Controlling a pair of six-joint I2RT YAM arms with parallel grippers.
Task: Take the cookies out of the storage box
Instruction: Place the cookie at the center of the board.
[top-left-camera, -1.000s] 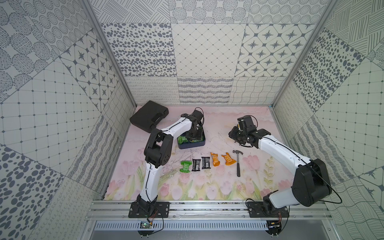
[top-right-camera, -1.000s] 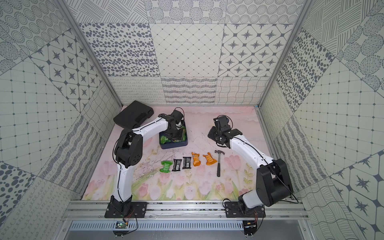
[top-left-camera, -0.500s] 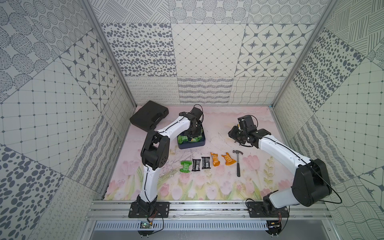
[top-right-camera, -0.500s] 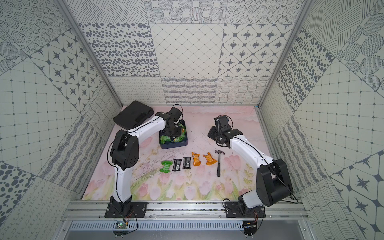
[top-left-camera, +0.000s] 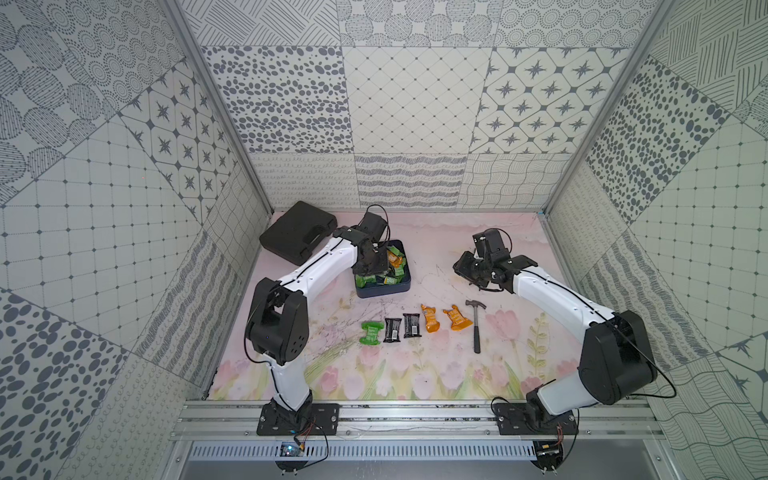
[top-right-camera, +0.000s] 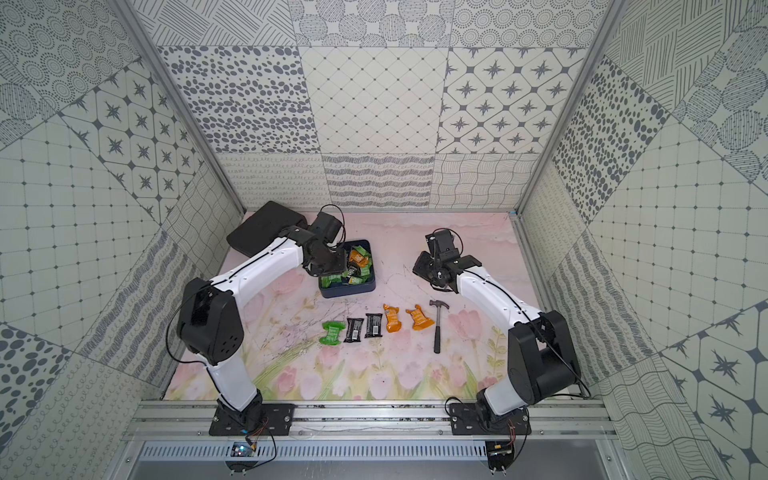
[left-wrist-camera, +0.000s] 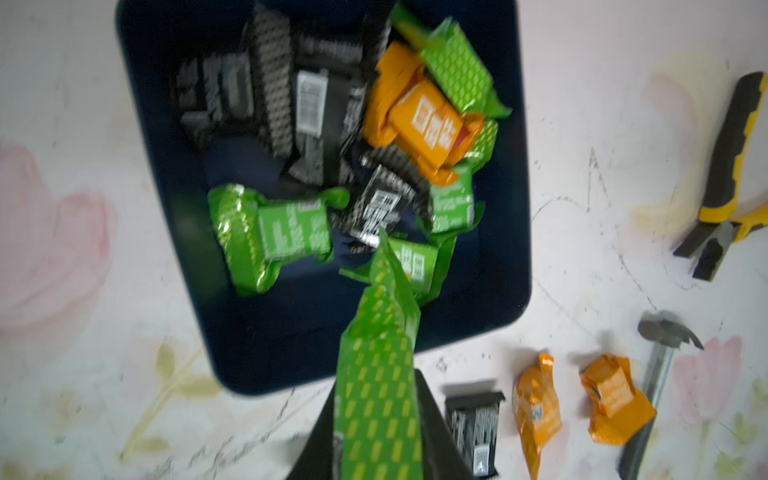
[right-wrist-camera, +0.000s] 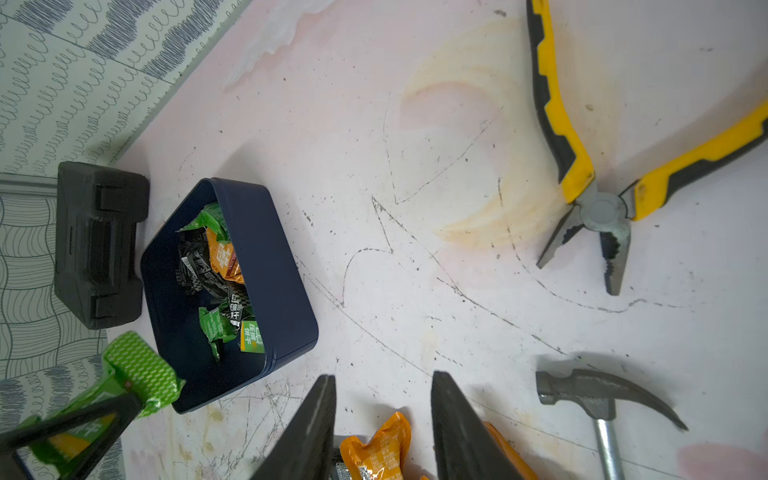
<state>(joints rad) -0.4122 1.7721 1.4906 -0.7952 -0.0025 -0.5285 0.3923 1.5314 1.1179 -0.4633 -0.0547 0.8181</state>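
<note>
Cookies (left-wrist-camera: 415, 120) fill the storage box (left-wrist-camera: 291, 353) while your left pincer (left-wrist-camera: 378, 399) pinches one green packet (left-wrist-camera: 376, 332) over its rim, right pincer (right-wrist-camera: 384, 378) spread empty; next likely means carrying it to the counter (top-left-camera: 415, 374).

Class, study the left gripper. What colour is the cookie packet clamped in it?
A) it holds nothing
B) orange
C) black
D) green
D: the left wrist view shows the left gripper shut on a green cookie packet, and the right wrist view shows the same grip.
</note>
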